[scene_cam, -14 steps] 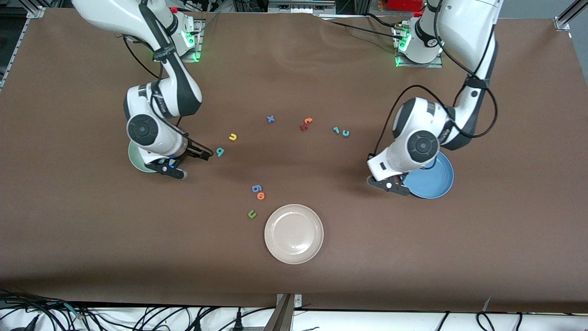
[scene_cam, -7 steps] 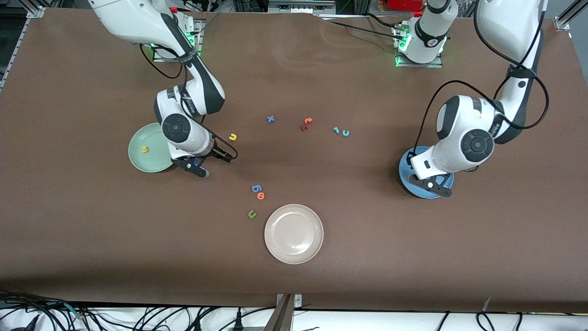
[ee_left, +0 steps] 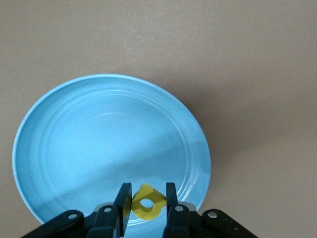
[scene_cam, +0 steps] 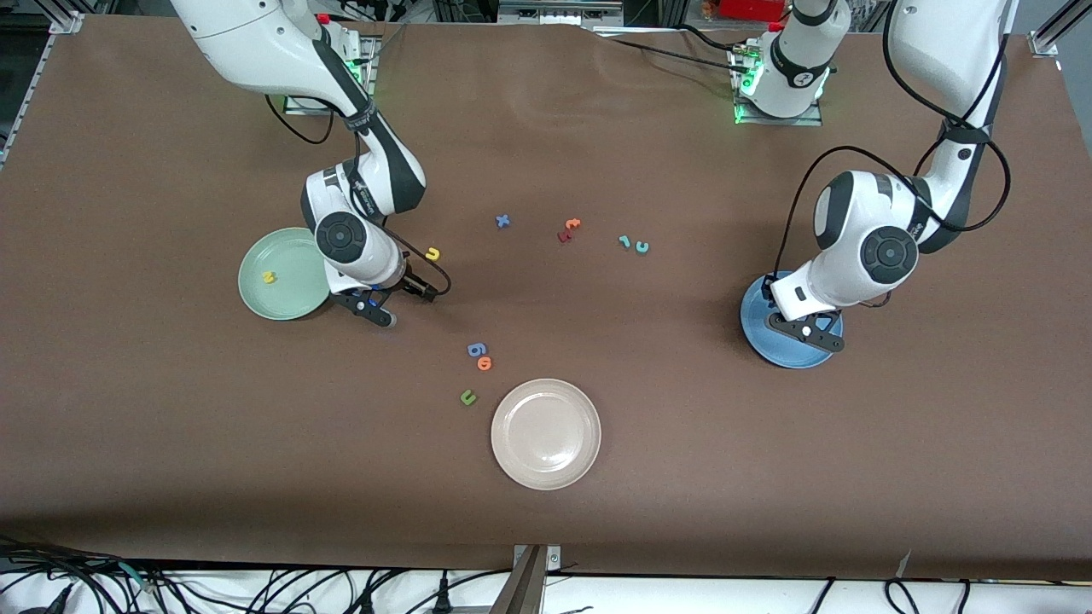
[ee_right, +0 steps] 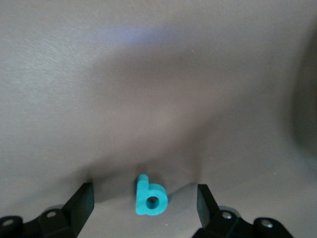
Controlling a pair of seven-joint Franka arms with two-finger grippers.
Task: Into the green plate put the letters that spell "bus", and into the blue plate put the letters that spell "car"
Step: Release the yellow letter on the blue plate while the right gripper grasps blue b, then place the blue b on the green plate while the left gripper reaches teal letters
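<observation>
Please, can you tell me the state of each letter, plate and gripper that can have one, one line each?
left gripper: shut on the yellow a, over the blue plate.
yellow a: held, not yet released.
blue plate: no letter lying in it.
right gripper: open, astride the teal b.
teal b: lying on the table.
green plate: holds the yellow s.
yellow u: on the table.
beige plate: holds nothing.

The blue plate [ee_left: 111,148] under the left gripper [ee_left: 146,210] looks glossy and smooth. Between the right gripper's [ee_right: 144,203] fingers, the teal b [ee_right: 150,196] looks matt, like foam.
</observation>
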